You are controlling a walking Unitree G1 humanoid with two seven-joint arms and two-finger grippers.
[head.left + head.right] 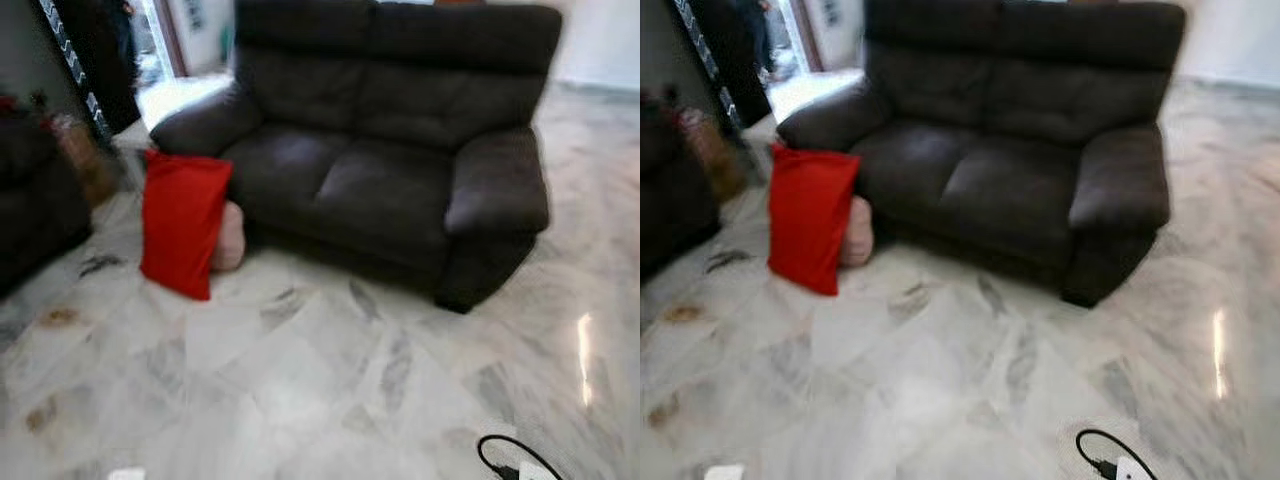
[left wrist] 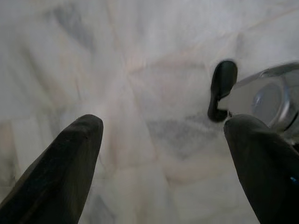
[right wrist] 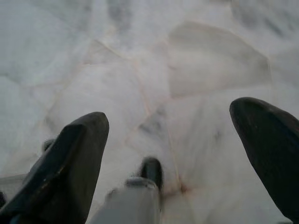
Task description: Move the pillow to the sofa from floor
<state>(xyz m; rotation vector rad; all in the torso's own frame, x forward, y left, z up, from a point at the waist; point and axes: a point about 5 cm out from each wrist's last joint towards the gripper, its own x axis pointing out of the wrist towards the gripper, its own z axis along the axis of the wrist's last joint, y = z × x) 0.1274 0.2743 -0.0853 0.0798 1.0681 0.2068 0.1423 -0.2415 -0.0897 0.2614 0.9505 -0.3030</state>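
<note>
A dark armchair (image 1: 35, 205) sits at the far left edge of my view. Right of it, the red pillow (image 1: 182, 222) stands upright on the marble floor (image 1: 300, 380), leaning against the near left corner of the dark brown sofa (image 1: 385, 160), with a pale pink cushion (image 1: 230, 236) tucked between it and the sofa's base. Further right, at the near edge, a black cable (image 1: 1102, 452) curls from the white housing on my right arm.

My left tool (image 2: 163, 149) hangs over bare marble with its two black fingers (image 2: 70, 163) spread wide, gripping nothing. My right tool (image 3: 187, 144) hangs the same way, fingers (image 3: 74, 158) parted and empty, with my foot below. The pillow lies well apart from both, far ahead and to the left.
</note>
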